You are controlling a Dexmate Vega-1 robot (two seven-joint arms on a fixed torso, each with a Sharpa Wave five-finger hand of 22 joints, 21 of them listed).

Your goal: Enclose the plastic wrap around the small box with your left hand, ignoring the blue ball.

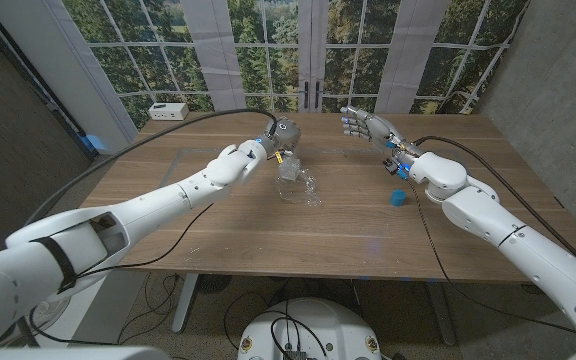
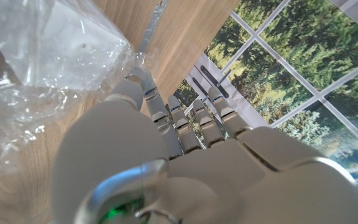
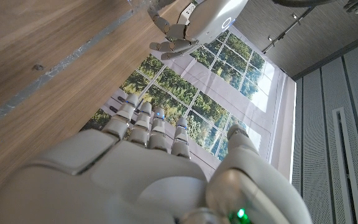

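Three views split the scene between them. Only the head view takes in the blue ball [image 1: 397,198], lying on the table [image 1: 218,240] just beside the right forearm, well apart from the left hand [image 1: 282,135]. That hand hangs just above the plastic wrap [image 1: 298,183], its fingers pointing nearly sideways; whether they touch the film cannot be told. From the left wrist the wrap [image 2: 42,56] lies crumpled just beside the left hand's [image 2: 166,155] half-closed fingers, a pale shape inside too blurred to call the small box. Raised off the table, the right hand [image 1: 371,128] holds nothing, fingers apart and extended.
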